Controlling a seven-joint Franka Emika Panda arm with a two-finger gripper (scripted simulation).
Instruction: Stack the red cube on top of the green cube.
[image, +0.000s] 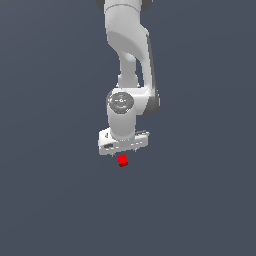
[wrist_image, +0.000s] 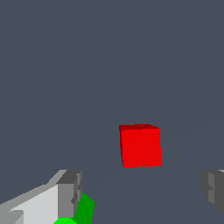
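You have the claw (image: 123, 151) hanging low over the counter (image: 50, 200), with the arm (image: 127, 45) coming down from 12 o'clock in the exterior view. The red cube (image: 122, 160) sits on the counter just under the claw, peeking out at its 6 o'clock edge. From that view you cannot tell whether the claw touches it.

In the wrist view your claw (wrist_image: 142, 192) is spread wide: one finger (wrist_image: 68, 192) shows at one lower corner, the other at the opposite edge, well apart from each other. The red cube (wrist_image: 140, 145) lies beyond the gap between them, not between the pads, and nothing is pinched. Its side faces show darker than its bright top.

The green cube (wrist_image: 83, 210) is partly hidden behind the nearer finger, only a slanted green sliver showing just beside it; you cannot tell whether they touch. It lies apart from the red cube. The exterior view shows no green at all; the claw body covers that spot.
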